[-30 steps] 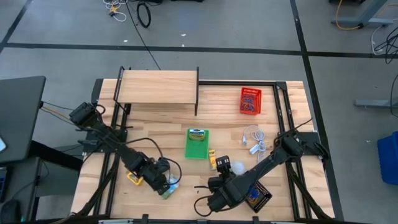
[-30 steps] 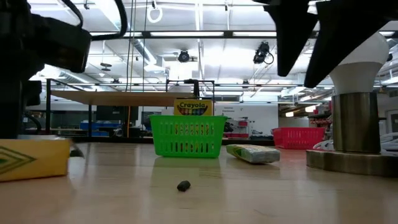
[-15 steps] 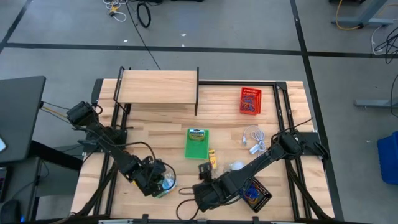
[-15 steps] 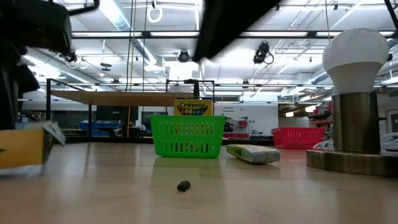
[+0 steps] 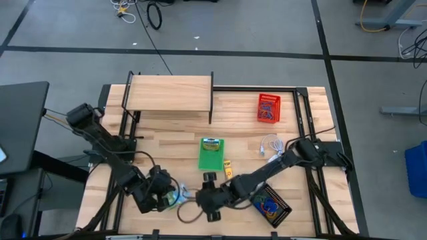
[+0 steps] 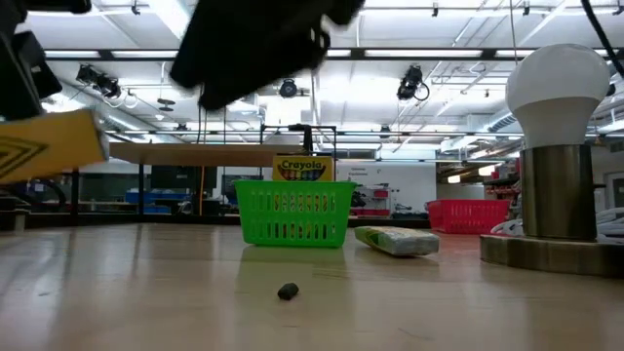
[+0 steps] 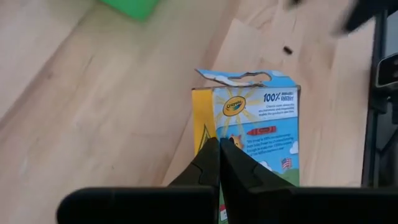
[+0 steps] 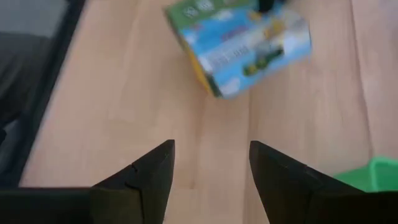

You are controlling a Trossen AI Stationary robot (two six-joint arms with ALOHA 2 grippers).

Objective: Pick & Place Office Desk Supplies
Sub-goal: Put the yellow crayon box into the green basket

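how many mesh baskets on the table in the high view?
3. A green mesh basket mid-table with a crayon box standing in it, a red mesh basket toward the far right, and a black one with cables at the front right. Others may be hidden under the arms.

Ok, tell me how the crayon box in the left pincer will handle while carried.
Probably light for its size: in the low view the crayon box hangs tilted above the table. Its thin cardboard may dent under the shut left pincer. The top flap looks raised, so crayons might slide out if it tips.
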